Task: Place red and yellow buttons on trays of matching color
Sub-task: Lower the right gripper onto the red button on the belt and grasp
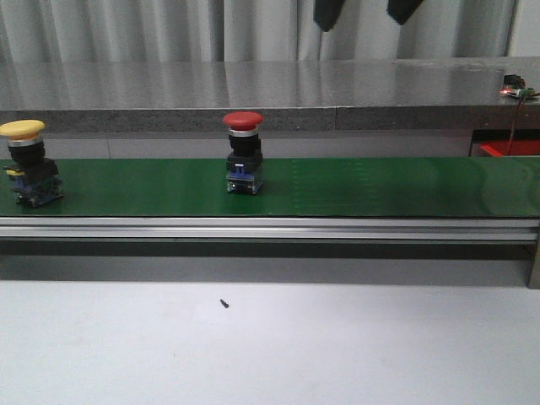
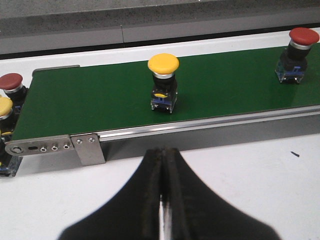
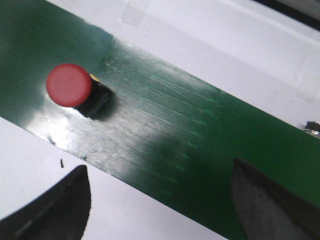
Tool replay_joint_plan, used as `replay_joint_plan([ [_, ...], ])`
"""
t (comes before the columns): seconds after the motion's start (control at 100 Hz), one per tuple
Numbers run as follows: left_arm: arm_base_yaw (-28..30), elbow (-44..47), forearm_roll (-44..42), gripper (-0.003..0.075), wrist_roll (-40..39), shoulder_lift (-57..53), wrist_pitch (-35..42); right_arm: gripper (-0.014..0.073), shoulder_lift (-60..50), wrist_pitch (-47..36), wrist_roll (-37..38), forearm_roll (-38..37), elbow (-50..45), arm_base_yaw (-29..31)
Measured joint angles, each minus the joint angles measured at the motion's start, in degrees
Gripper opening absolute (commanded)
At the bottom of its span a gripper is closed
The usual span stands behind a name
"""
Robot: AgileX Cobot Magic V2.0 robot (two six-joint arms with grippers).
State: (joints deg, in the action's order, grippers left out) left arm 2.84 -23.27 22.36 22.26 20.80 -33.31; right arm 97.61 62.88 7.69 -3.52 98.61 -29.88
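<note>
Left tool (image 2: pixel 164 200) pinched closed; right tool (image 3: pixel 160 200) spread wide; yellow button (image 1: pixel 27 164) partly cropped.

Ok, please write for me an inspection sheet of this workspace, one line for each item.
Surface: white table with a green conveyor belt across it.
Job's things: red button and yellow button upright on the belt, apart; trays not identifiable.
Clutter: small dark speck on the table; two more buttons beyond the belt's end.
Grippers: left gripper shut, empty; right gripper open above the belt.
Cables: thin wires at far right.
Surroundings: grey ledge, pale curtain.
</note>
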Motion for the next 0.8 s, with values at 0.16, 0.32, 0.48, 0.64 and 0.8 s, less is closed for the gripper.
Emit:
replay_joint_plan([
  [0.16, 0.0, 0.0, 0.0, -0.0020, 0.0, 0.0, 0.0, 0.0575, 7.5, 6.2, -0.3, 2.1, 9.8, -2.1],
  [0.32, 0.0, 0.0, 0.0, -0.0020, 0.0, 0.0, 0.0, 0.0575, 13.4, 8.1, -0.8, 5.0, 16.2, -2.4],
  [0.48, 0.0, 0.0, 0.0, -0.0020, 0.0, 0.0, 0.0, 0.0575, 17.5, 8.3, -1.0, 5.7, 18.2, -2.4],
  [0.64, 0.0, 0.0, 0.0, -0.0020, 0.0, 0.0, 0.0, 0.0575, 20.8, 8.4, -1.4, 5.8, 18.3, -2.4],
  [0.8, 0.0, 0.0, 0.0, -0.0020, 0.0, 0.0, 0.0, 0.0558, 23.1, 8.4, -1.6, 5.8, 18.3, -2.4],
])
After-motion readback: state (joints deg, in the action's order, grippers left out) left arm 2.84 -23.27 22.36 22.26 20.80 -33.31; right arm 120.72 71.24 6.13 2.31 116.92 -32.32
